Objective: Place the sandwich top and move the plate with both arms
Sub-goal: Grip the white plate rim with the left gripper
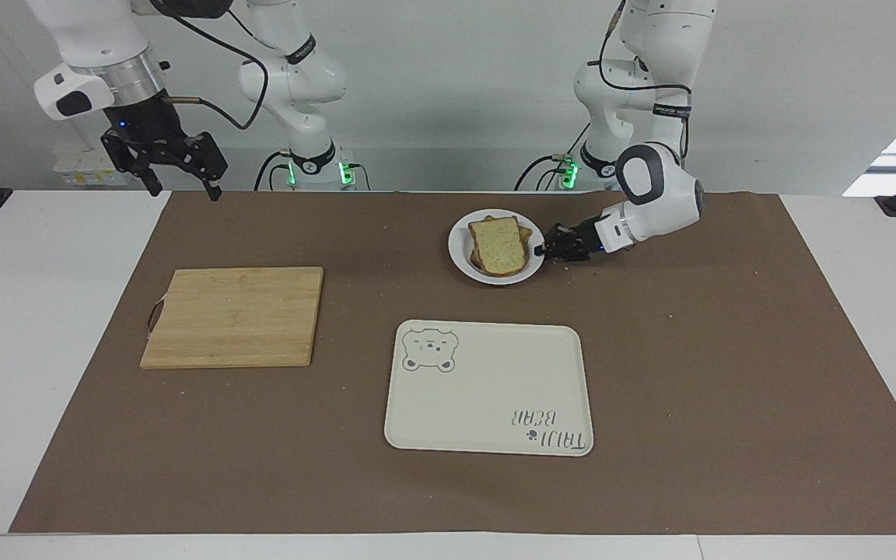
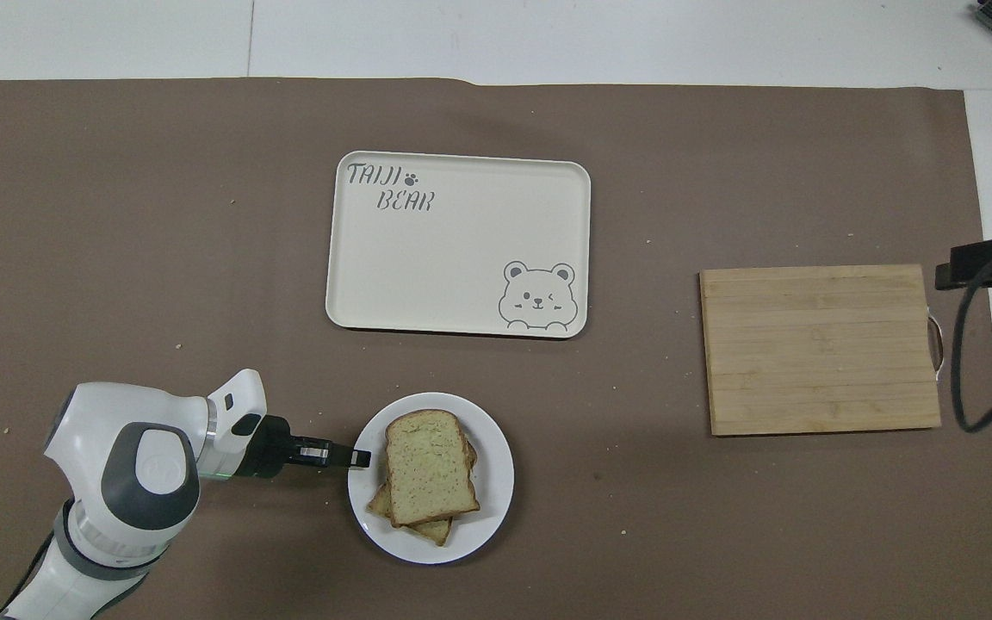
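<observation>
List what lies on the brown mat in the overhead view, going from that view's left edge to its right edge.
left gripper at the rim of the plate, which carries the sandwich top → bear-print tray, farther from the robots → wooden cutting board → right gripper

Plain grey wall [image 1: 456, 70] above a white table [image 1: 43, 327] with a brown mat [image 1: 689, 350].

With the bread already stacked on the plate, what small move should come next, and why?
Probably close the left gripper on the plate rim. The sandwich top already lies on the stack, and the gripper's tips sit at the rim on the left arm's end. The right gripper hangs high past the cutting board, so it would need to come over afterwards.
</observation>
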